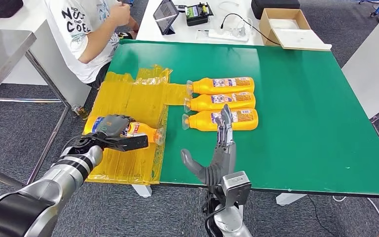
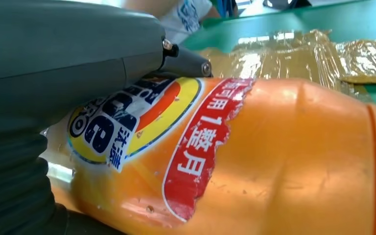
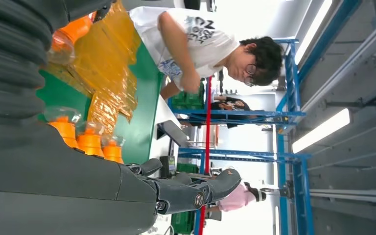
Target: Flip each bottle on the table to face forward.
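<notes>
Right now the left hand [image 1: 114,129] is wrapping its dark fingers over a fourth orange bottle [image 1: 128,130], gripping it where it is lying on the yellow plastic sheet [image 1: 133,101] at the near-left part of the green table [image 1: 301,98]. From the left wrist view the fingers are lying over the colourful front label [image 2: 142,122], which is facing up and outward, so I judge the turning of this bottle to be under way or nearly finished. The bottle's clear cap is pointing toward the table's middle.

The right hand [image 1: 217,155] is hanging open, fingers straight and apart, holding nothing, its fingertips [image 1: 225,116] overlapping the nearest of the three bottles in a row [image 1: 222,102]. Whether they are actually touching it I cannot tell.

Those three are lying side by side, caps toward the sheet, with small printed labels showing on top. They look like back labels to me, which would mean all three are waiting to be turned; the print is too small to be sure.

Next, I would guess, the left hand needs to settle its bottle label-up and let go without rolling it.

A seated person [image 1: 86,29] is working at the table's far-left corner, partly cut off.
</notes>
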You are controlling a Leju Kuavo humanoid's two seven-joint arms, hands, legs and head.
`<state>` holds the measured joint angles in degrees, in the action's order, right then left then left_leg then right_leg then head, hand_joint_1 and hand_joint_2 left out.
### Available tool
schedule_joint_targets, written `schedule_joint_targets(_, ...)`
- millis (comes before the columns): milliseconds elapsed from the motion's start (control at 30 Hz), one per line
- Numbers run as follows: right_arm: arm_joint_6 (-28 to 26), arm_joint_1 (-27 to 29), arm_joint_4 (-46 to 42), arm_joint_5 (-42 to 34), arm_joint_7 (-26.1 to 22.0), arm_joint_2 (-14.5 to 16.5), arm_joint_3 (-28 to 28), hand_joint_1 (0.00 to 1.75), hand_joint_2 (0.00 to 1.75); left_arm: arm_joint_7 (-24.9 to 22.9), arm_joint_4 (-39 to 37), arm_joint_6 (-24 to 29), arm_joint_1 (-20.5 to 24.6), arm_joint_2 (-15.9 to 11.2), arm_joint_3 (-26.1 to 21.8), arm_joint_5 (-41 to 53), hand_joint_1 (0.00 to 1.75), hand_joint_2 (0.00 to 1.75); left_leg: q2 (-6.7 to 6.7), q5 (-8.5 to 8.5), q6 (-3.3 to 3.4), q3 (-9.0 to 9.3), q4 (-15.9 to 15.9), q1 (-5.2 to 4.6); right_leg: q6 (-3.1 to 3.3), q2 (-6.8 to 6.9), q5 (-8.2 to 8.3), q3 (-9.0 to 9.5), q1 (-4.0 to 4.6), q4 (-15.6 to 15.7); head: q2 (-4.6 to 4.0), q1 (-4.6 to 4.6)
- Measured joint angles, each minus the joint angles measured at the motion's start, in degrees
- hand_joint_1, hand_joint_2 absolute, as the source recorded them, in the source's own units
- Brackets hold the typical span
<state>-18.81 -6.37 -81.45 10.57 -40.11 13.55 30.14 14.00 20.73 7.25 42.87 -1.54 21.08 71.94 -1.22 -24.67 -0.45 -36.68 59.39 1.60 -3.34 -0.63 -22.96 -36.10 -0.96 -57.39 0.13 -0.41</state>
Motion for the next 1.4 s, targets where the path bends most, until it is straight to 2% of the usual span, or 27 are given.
schedule_joint_targets(33,0.27,-0.02,0.32,0.07,0.00,0.11,-0.03,0.00,1.75,0.50,-0.10,-0.44,-0.02,-0.03,-0.29,-0.67,0.11,0.87,0.00,0.00,0.00,0.00,0.00,0.00,0.00,0.00,0.00,0.00,0.00,0.00,0.00,0.00)
schedule_joint_targets(67,0.54,-0.05,0.63,0.13,0.00,0.20,-0.07,0.00,1.75,0.99,-0.21,-0.91,-0.09,-0.05,-0.63,-1.31,0.00,0.44,0.01,0.00,0.00,0.00,0.00,0.00,0.00,0.00,0.00,0.00,0.00,0.00,0.00,-0.01)
schedule_joint_targets(100,0.80,-0.08,0.93,0.16,0.00,0.28,-0.10,0.00,1.75,1.43,-0.32,-1.41,-0.21,-0.08,-0.97,-1.88,0.00,0.00,0.01,0.00,0.00,0.01,0.00,0.00,0.00,0.00,0.00,0.00,0.00,0.00,0.00,0.00)
schedule_joint_targets(467,1.74,-0.40,3.23,0.34,0.01,0.78,-0.33,0.00,1.75,2.91,-0.64,-4.09,-0.85,-0.09,-3.13,-4.25,0.00,0.00,-0.01,0.01,0.00,0.11,0.00,0.00,0.01,0.00,0.00,0.12,0.00,0.00,0.00,0.00)
schedule_joint_targets(733,3.61,-1.37,5.45,0.24,0.34,1.06,-0.44,0.00,1.75,7.22,-0.62,-13.33,-0.51,-0.21,-7.19,-11.55,0.00,0.00,-0.03,0.00,0.00,0.35,-0.02,0.00,0.02,0.02,-0.02,0.36,0.00,0.01,0.00,0.00)
schedule_joint_targets(867,4.18,-1.87,6.65,0.17,0.35,1.18,-0.48,0.00,1.75,9.05,-0.55,-13.68,-0.93,-0.04,-9.93,-15.14,0.00,0.00,-0.01,0.01,-0.01,0.41,-0.02,0.00,0.02,0.01,-0.01,0.39,0.00,0.01,0.00,0.01)
schedule_joint_targets(1067,4.25,-2.09,7.71,0.14,0.35,1.22,-0.56,0.00,1.75,9.36,-0.55,-13.55,-1.16,0.22,-11.58,-15.64,0.00,0.00,-0.02,0.05,-0.04,0.42,-0.02,0.00,0.02,0.01,0.00,0.41,0.00,0.01,0.00,0.00)
schedule_joint_targets(1167,4.28,-2.10,8.00,0.22,0.38,1.23,-0.62,0.00,1.75,11.33,-0.08,-10.83,-1.82,0.75,-13.00,-19.76,0.00,0.00,0.00,0.05,-0.04,0.42,-0.02,0.00,0.02,0.01,0.01,0.38,0.00,0.01,0.00,0.00)
schedule_joint_targets(1267,4.27,-2.05,8.09,0.79,0.77,1.23,-0.70,0.00,1.75,15.92,1.66,-5.76,-3.52,2.51,-16.83,-29.48,0.00,0.00,0.01,0.05,-0.04,0.37,-0.01,0.00,0.02,0.00,0.01,0.31,0.00,0.01,0.00,0.01)
schedule_joint_targets(1400,3.91,-1.94,8.44,2.18,1.64,1.23,-0.75,0.00,1.75,22.37,6.98,3.83,-5.75,5.58,-23.38,-40.92,0.00,0.00,0.00,0.04,-0.04,0.29,-0.01,-0.01,0.01,0.01,0.01,0.26,0.00,0.01,0.00,0.01)
